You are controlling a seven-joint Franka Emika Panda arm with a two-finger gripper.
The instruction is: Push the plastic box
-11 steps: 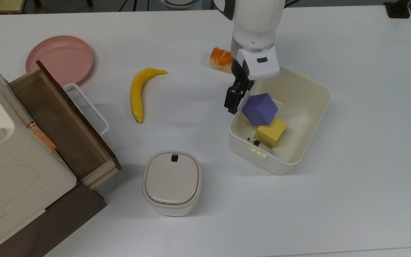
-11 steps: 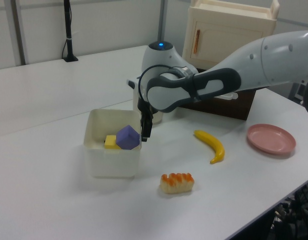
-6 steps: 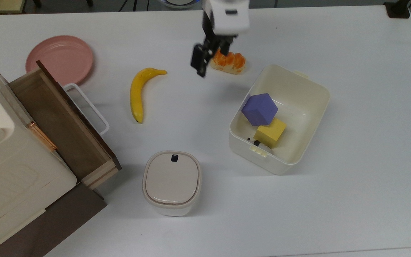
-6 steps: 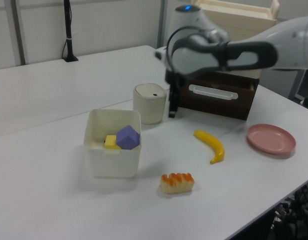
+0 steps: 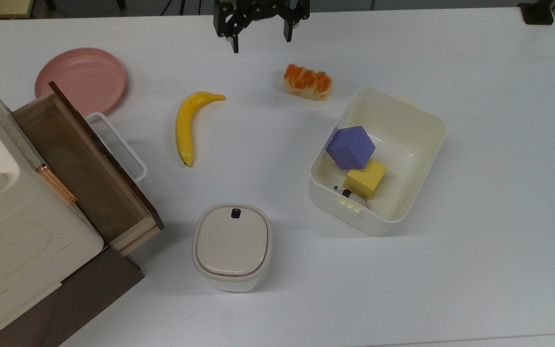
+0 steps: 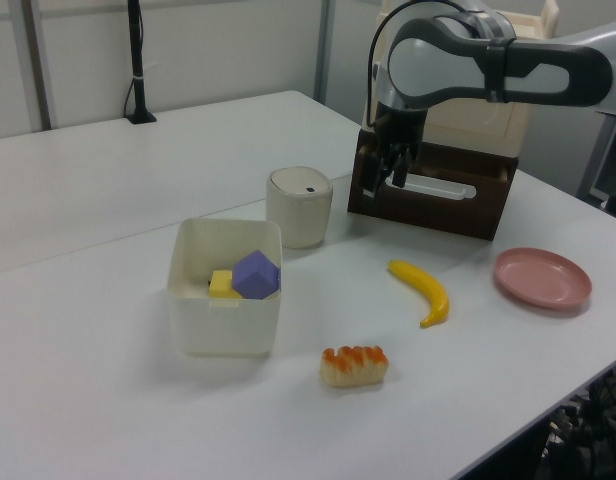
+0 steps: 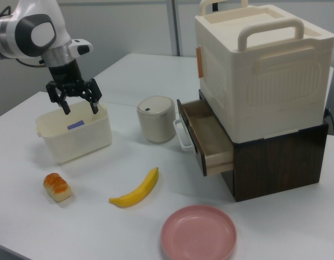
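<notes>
The plastic box [image 5: 432, 140] is a cream lidless tub at the top view's right of centre, holding a purple block [image 5: 351, 147] and a yellow block [image 5: 365, 179]. It also shows in the left view as the plastic box [image 6: 224, 322] and in the right view as the plastic box [image 7: 80, 142]. My gripper [image 5: 259, 36] hangs raised at the top view's upper edge, well away from the box, open with nothing between its fingers. In the left view the gripper [image 6: 384, 181] sits in front of the dark drawer. In the right view the gripper [image 7: 80, 106] appears above the box's far rim.
A bread piece [image 5: 307, 82] lies near the box's upper left corner, with a banana [image 5: 187, 125] and a pink plate [image 5: 80, 79] further left. A lidded round-cornered container [image 5: 231, 246] stands at the front. A cream cabinet with an open wooden drawer [image 5: 80, 164] fills the left.
My gripper has left the box's left rim, risen and travelled to the top view's upper edge, and its fingers have stayed open. The box and blocks stay where they were.
</notes>
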